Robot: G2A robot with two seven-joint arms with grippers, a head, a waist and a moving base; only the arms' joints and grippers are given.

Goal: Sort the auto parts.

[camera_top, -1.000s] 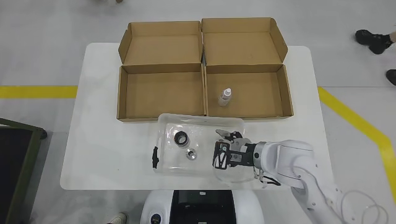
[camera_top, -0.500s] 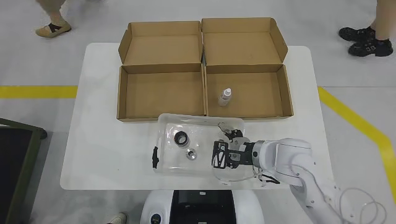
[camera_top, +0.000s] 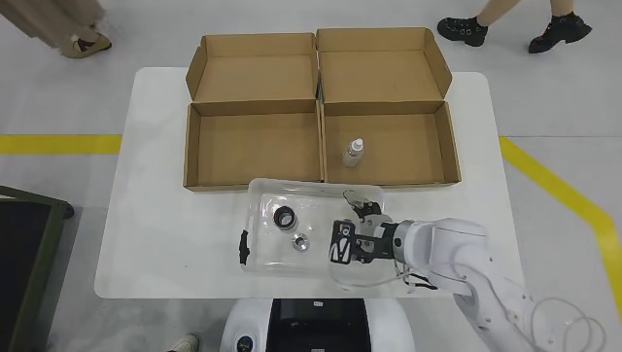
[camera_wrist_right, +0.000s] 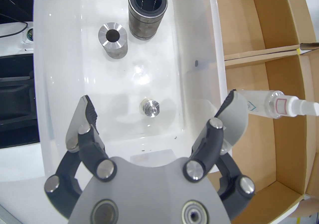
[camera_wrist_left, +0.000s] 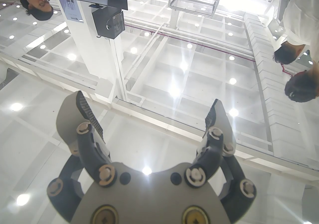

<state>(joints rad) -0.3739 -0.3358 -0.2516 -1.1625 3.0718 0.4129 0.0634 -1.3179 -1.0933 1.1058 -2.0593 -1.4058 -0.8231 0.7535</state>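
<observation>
A clear plastic tray (camera_top: 316,189) near the table's front edge holds a black linear bearing (camera_top: 285,218) and a steel bushing (camera_top: 301,245). In the right wrist view the bearing (camera_wrist_right: 147,11) and bushing (camera_wrist_right: 112,40) stand upright, and a small hex-headed steel part (camera_wrist_right: 150,108) lies on the tray (camera_wrist_right: 62,35) floor. My right gripper (camera_wrist_right: 159,100) hangs open above that small part, one finger over the tray rim by the boxes. From the top it (camera_top: 346,228) sits over the tray's right end. My left gripper (camera_wrist_left: 148,100) is open, holds nothing and points up at the ceiling.
Two open cardboard boxes stand behind the tray. The left box (camera_top: 253,148) has nothing in it, and the right box (camera_top: 408,148) holds a small white bottle (camera_top: 354,150) standing near its left wall. A small black piece (camera_top: 242,246) sits at the tray's left edge.
My right gripper is still over the tray's right end, staying open. The parts in the tray have not moved.
</observation>
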